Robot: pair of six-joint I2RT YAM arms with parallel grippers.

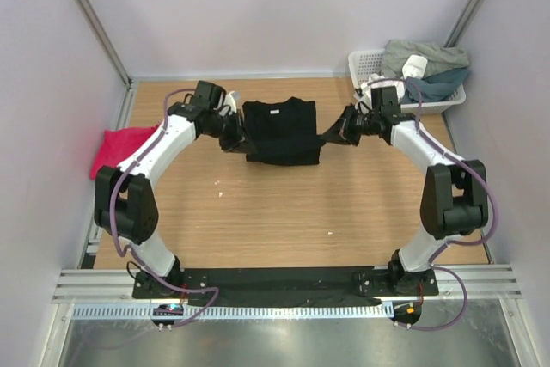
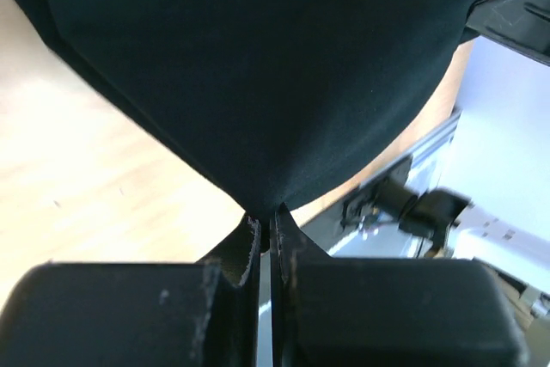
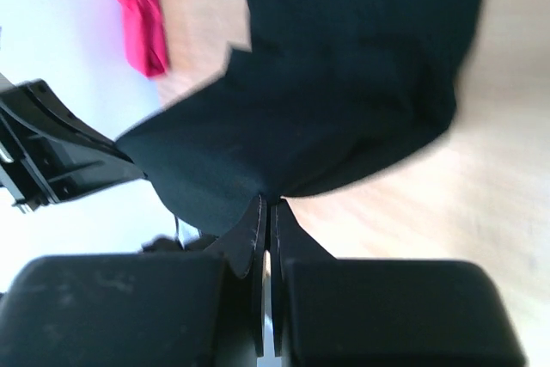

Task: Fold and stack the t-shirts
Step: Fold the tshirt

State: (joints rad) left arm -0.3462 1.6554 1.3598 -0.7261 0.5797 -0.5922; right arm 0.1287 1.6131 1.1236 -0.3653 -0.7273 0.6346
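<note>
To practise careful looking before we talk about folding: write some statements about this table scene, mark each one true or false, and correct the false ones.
1. Both the left jaws and the right jaws are shut on the black t-shirt. True.
2. The pink t-shirt is stacked on top of the black one. False: it lies apart from it, at the left edge of the table.
3. The white basket is empty. False: it holds a heap of grey-green clothes.
4. The basket stands at the table's far right corner. True.
</note>
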